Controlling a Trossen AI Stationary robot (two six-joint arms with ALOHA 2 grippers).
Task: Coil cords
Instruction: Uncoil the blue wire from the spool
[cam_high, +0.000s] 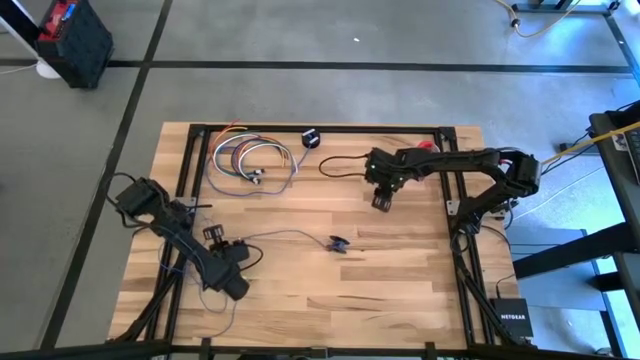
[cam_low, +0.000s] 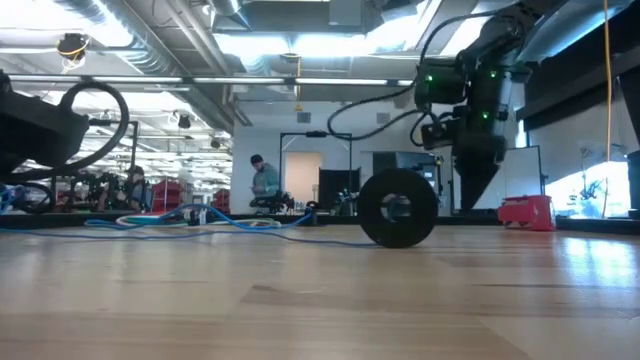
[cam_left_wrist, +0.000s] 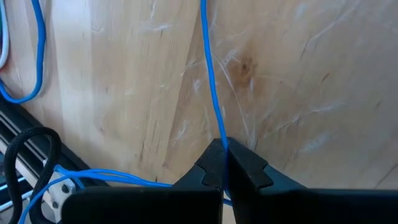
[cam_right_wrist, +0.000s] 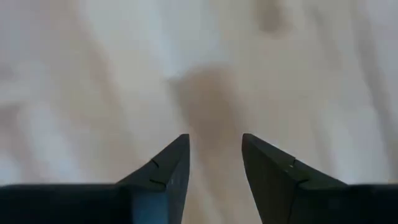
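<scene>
My left gripper (cam_left_wrist: 222, 163) is clamped on the cord (cam_left_wrist: 211, 93) near the table's (cam_high: 400, 280) front left corner; the cord trails loose across the middle to its black puck (cam_high: 338, 243). My right gripper (cam_right_wrist: 215, 162) hangs spread and empty. No coil is formed yet, I judge.

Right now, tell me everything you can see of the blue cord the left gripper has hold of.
The cord is very thin, bluish-purple and flexible, like a light cable. It lies flat on the wooden table, running from the left gripper in a gentle curve toward the table's middle, where it ends at a small dark puck. The left gripper's jaws are shut on it, the strand emerging straight from between the fingertips. More slack loops back beside that arm near the table's edge. Nothing else touches it.
</scene>
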